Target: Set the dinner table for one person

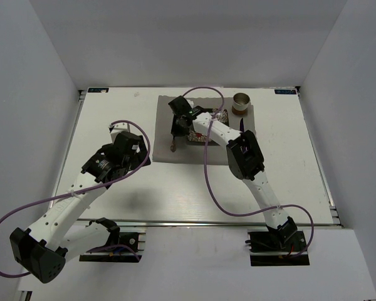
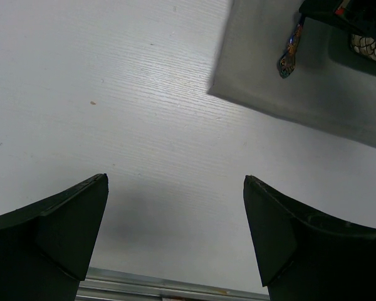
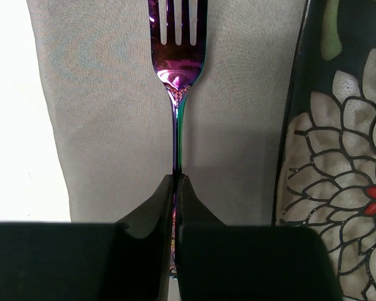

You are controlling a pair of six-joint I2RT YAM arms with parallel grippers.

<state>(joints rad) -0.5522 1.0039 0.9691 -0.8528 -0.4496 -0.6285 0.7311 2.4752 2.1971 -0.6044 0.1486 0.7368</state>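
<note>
The dinner table [image 1: 282, 182] is the broad white top beneath the grey placemat [image 1: 166, 113], which lies at its far middle. Over the placemat's left part, my right pincer [image 3: 177, 179] is clamped on the thin stem of an iridescent fork [image 3: 177, 63]. The tines show beyond my fingertips and the handle's end hangs below them. A floral plate [image 3: 338, 188] just right of the fork is cut off in my wrist view. A cup [image 1: 242, 102] stands at the placemat's far right corner. My left pincer [image 2: 175, 179] hangs wide, holding nothing, over bare tabletop left of the placemat. Plain pale walls [image 1: 175, 37] enclose three sides.
</note>
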